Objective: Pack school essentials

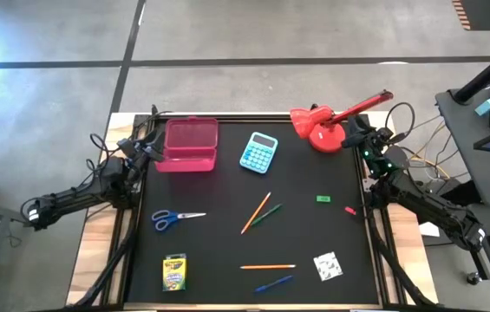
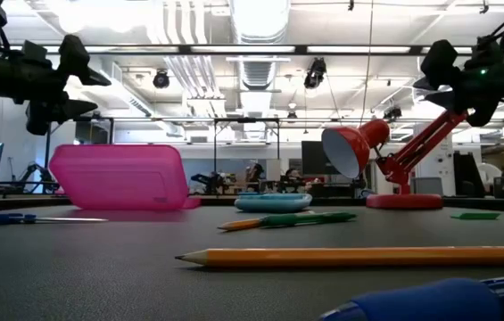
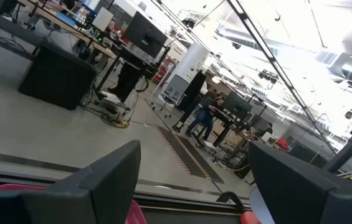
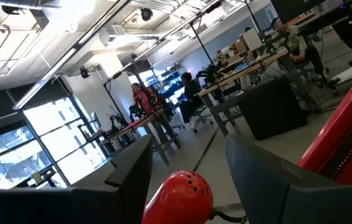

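Observation:
The school essentials lie spread on the black mat: blue-handled scissors, an orange pencil beside a green one, a second orange pencil, a blue pen, a yellow-green crayon box, a white patterned square, a green bit and a pink bit. My left gripper hovers open at the far left, beside a pink case. My right gripper hovers open at the far right, near the red lamp. Both are raised above the table and hold nothing.
A turquoise calculator lies at the far middle between the pink case and the lamp. The lamp's red shade shows just beyond my right fingers. Cables and desks stand off the table's right side. People work at desks in the room behind.

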